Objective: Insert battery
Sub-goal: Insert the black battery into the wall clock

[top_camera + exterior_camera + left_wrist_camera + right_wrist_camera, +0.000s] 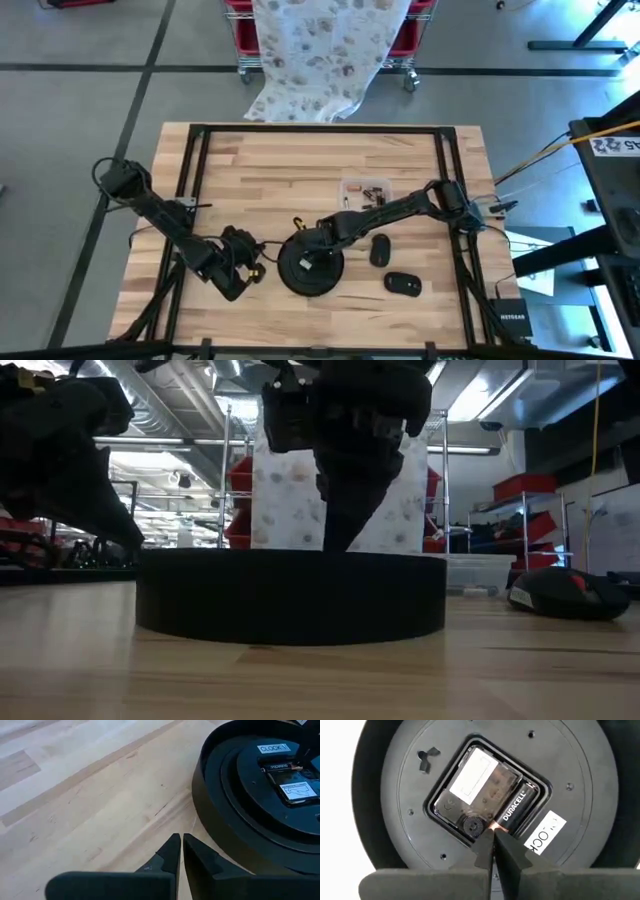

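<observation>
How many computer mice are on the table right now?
2: one mouse just right of the clock, another mouse nearer the table's front right; none seem hidden.

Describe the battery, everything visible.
The battery is a black Duracell cell with a copper-coloured end, lying flat in the slot beside the white-labelled movement on the clock back. The right gripper, fingers nearly closed, has its tips at the copper end. The left gripper waits beside the clock.
</observation>
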Action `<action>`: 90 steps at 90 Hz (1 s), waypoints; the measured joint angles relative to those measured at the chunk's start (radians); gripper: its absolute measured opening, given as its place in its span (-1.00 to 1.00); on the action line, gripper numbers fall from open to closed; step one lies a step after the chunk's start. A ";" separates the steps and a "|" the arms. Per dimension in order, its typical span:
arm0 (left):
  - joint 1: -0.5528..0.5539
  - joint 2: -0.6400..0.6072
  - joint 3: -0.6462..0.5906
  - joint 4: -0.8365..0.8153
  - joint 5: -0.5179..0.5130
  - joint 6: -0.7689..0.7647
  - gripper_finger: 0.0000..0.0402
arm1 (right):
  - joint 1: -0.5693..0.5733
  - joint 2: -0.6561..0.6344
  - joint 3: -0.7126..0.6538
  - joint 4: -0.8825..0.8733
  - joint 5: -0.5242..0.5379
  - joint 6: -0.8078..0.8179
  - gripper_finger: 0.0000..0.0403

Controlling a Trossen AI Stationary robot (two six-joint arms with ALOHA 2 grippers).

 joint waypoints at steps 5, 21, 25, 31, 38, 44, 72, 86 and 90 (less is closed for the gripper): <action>0.000 0.000 0.000 0.000 0.000 0.000 -0.99 | 0.000 0.006 0.001 -0.001 0.000 0.000 -1.00; 0.000 0.000 0.000 0.000 0.000 0.000 -0.99 | 0.000 0.035 0.003 -0.005 0.000 0.000 -1.00; 0.000 0.000 0.000 0.000 0.000 0.000 -0.99 | 0.000 0.035 0.003 -0.004 0.003 0.000 -1.00; 0.000 0.000 0.000 0.000 0.000 0.000 -0.99 | 0.000 0.035 0.003 -0.003 0.012 -0.001 -1.00; 0.000 0.000 0.000 0.000 0.000 0.000 -0.99 | 0.000 0.035 0.003 -0.004 0.020 -0.004 -1.00; 0.000 0.000 0.000 0.000 0.000 0.000 -0.99 | 0.000 0.035 0.002 -0.004 0.023 -0.008 -1.00; 0.000 0.000 0.000 0.001 0.000 0.000 -0.99 | -0.001 0.024 -0.082 0.081 0.012 0.005 -1.00; 0.000 0.000 0.000 0.001 0.000 0.000 -0.99 | -0.002 0.023 -0.086 0.089 0.013 0.008 -1.00; 0.000 0.000 0.000 0.001 0.000 0.000 -0.99 | -0.001 0.023 -0.086 0.091 0.016 0.008 -1.00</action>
